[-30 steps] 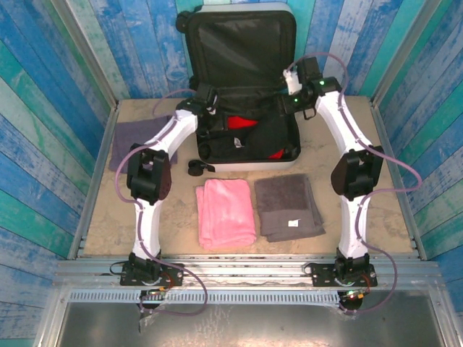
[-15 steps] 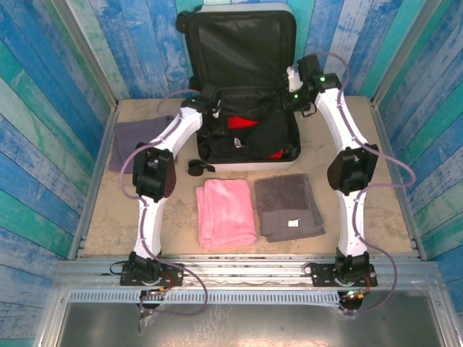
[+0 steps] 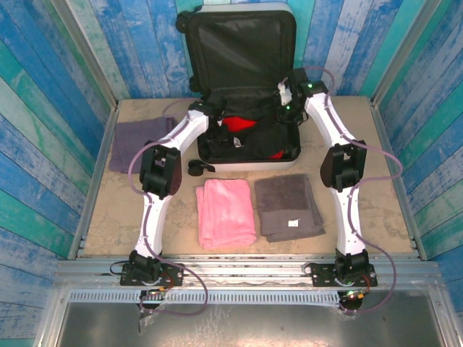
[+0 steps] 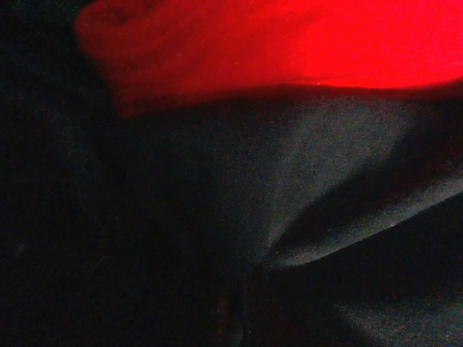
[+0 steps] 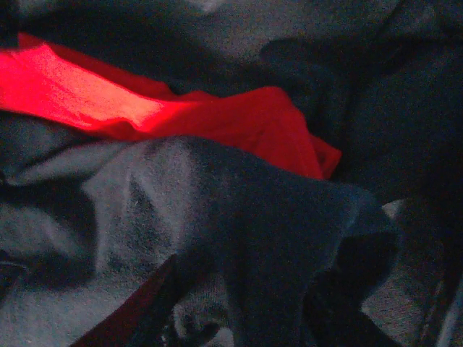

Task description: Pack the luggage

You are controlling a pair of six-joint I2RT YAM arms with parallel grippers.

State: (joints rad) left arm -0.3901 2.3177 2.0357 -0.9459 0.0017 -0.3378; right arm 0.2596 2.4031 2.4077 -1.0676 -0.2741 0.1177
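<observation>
Both arms have reached deeper into the luggage (image 3: 239, 50), above the red cloth (image 3: 240, 123). Left hand (image 3: 219, 127) is closed; right hand (image 3: 283, 110) is partly open; whether it is moving cannot be determined.

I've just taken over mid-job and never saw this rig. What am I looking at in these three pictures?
Two white robot arms are bolted at the near table edge. The overhead picture looks down from behind them; the other two come from wrist cameras, close to cloth. Both arms reach into the open white suitcase, which holds red cloth and dark fabric. The left gripper is shut, on what I cannot tell; the right gripper is partly open, whether moving or not I cannot judge. On the table: pink towel, grey towel, purplish towel, small black item.
</observation>
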